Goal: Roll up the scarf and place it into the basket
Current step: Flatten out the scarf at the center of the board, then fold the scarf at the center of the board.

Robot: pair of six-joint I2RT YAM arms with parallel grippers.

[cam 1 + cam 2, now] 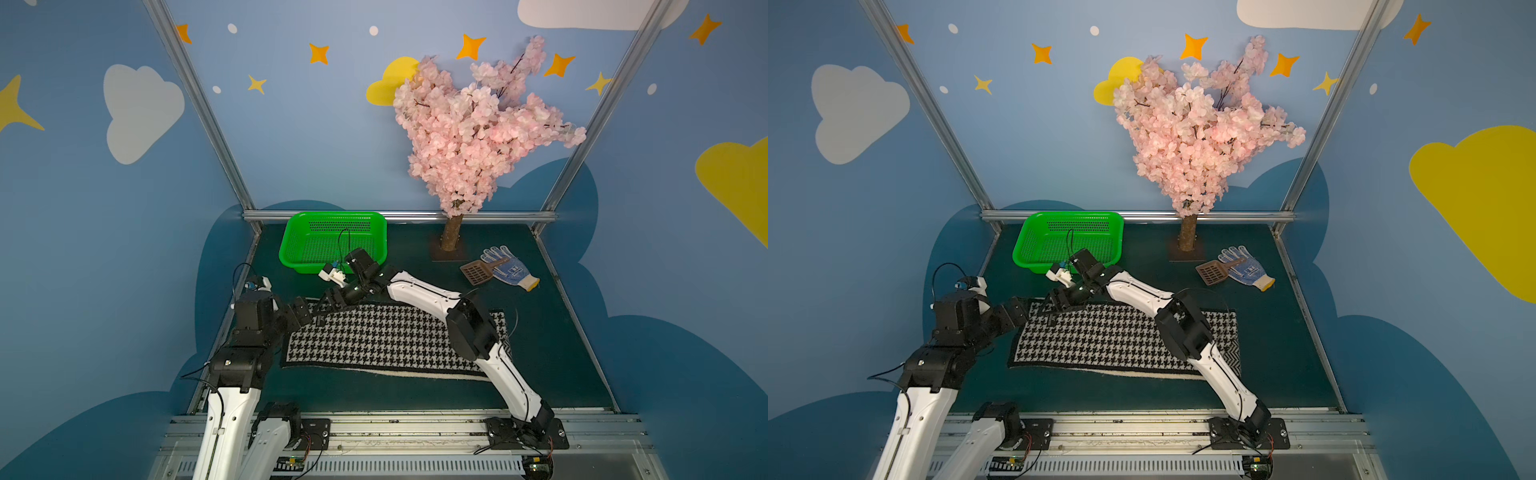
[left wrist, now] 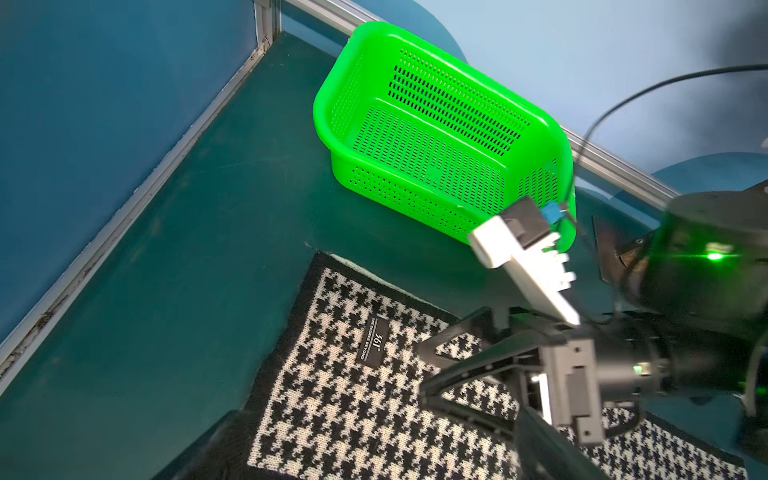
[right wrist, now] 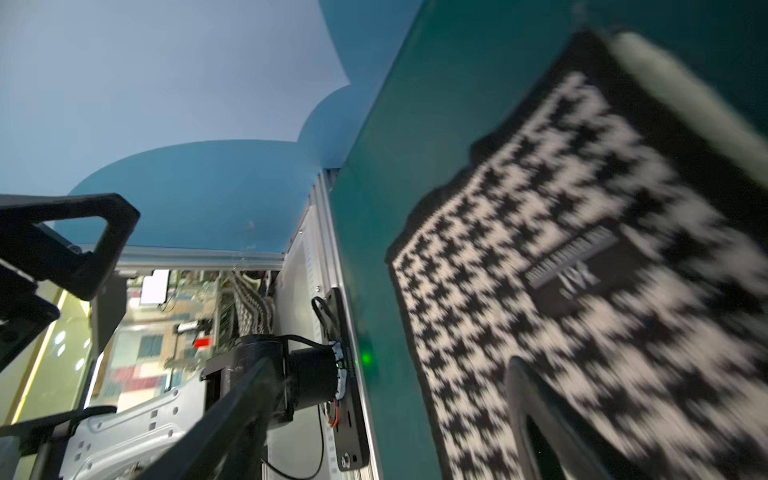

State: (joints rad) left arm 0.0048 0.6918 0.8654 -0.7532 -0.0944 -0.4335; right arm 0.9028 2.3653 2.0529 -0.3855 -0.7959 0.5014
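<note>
At 6 o'clock, scarf (image 1: 386,336) flat on the worktop (image 1: 540,374), houndstooth up, unrolled. Above its 10 o'clock corner, right jaws spread and empty; left jaws alongside, equally released. Probably both lined up to begin rolling from that end. At 11 o'clock, basket (image 1: 338,225) empty.
</note>
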